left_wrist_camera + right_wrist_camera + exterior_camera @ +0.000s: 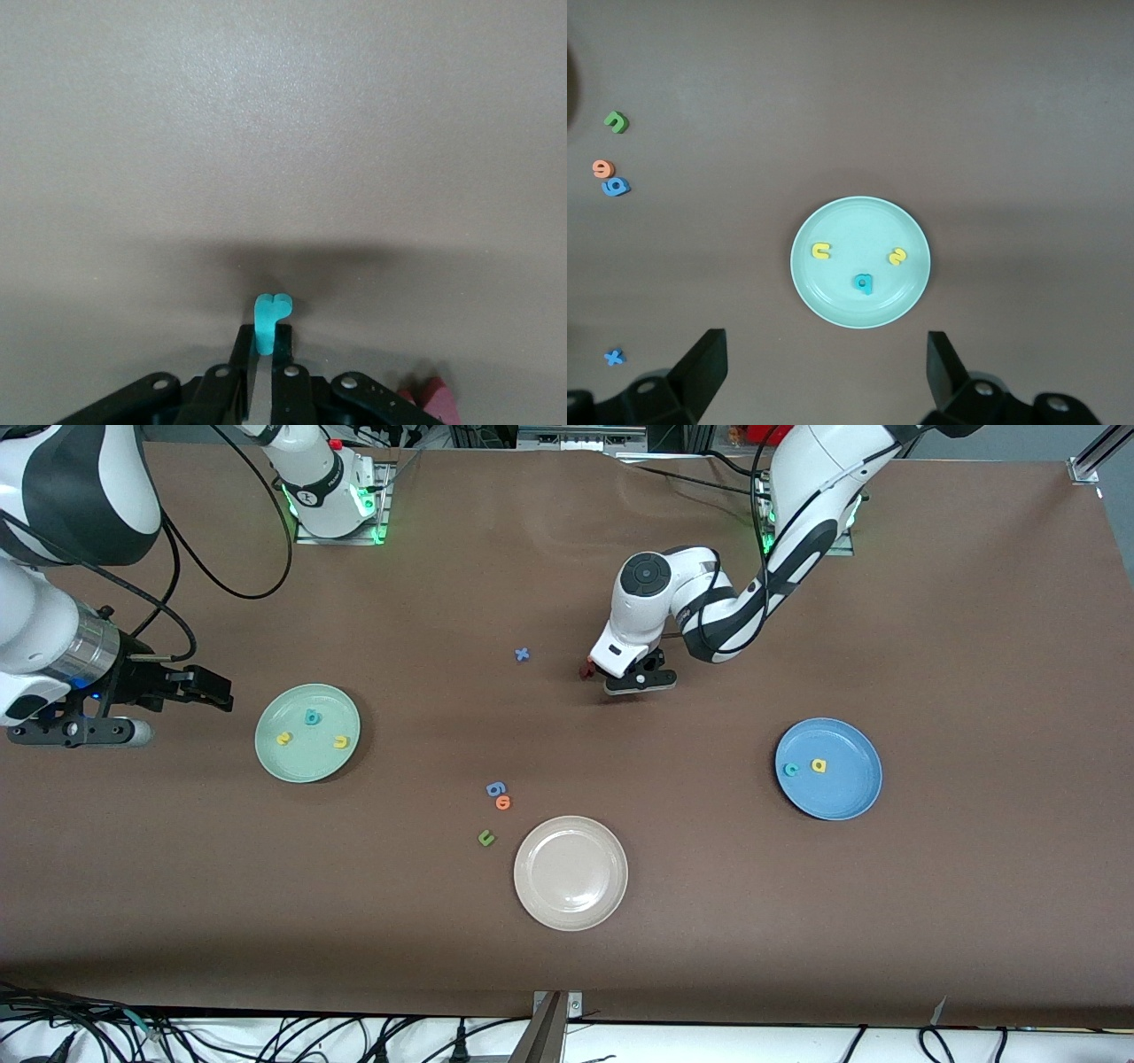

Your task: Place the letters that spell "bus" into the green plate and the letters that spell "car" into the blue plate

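Observation:
My left gripper (640,682) is low at the table's middle, between the two arm bases and the plates. In the left wrist view this gripper (264,341) is shut on the teal "r" (270,314), which sticks out past the fingertips. The blue plate (842,797) holds the teal "c" (792,770) and yellow "a" (819,765). The green plate (301,766) holds the teal "b" (312,716), yellow "s" (283,738) and yellow "u" (340,741). My right gripper (208,689) waits open beside the green plate (859,221), nothing between its fingers (700,363).
A beige plate (570,872) lies nearest the front camera. Beside it are a blue "g" (495,788), an orange "e" (503,802) and a green "u" (485,837). A blue "x" (522,654) and a small red piece (586,670) lie by the left gripper.

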Tool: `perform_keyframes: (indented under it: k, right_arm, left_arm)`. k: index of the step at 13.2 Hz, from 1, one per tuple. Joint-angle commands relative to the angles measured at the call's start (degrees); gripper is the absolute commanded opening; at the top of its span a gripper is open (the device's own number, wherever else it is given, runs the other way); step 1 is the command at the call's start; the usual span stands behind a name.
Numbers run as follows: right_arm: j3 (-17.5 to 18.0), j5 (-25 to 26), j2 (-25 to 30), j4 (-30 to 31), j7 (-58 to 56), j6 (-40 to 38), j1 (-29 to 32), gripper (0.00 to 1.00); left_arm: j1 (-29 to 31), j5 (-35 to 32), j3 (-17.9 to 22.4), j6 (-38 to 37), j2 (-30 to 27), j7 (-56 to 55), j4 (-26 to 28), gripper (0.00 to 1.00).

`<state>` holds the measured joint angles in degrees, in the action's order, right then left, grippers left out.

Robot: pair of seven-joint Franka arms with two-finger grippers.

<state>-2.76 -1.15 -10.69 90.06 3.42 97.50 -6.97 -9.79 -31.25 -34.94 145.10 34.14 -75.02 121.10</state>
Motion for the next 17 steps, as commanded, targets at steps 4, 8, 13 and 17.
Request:
perform_keyframes:
  k: [4,8,13,17]
  right_arm:
    - [0.5,1.0,0.8,0.8,0.9,0.0,0.1,0.99]
    - [0.5,1.0,0.8,0.9,0.9,0.0,0.1,0.99]
    - [0.5,0.9,0.8,0.8,0.9,0.0,0.1,0.99]
    - [0.5,0.9,0.8,0.9,0.9,0.0,0.1,0.99]
  left_arm:
    - [-0.2,-2.1,0.1,-0.1,-0.6,-1.8,1.4,0.04]
    - [-0.1,-2.1,0.1,-0.2,-0.6,-1.7,1.4,0.00]
    - [2.1,-1.2,-0.2,-5.7,-2.9,2.1,-0.3,0.00]
    - [4.9,-1.0,-1.4,-6.5,-3.1,4.1,-1.1,0.00]
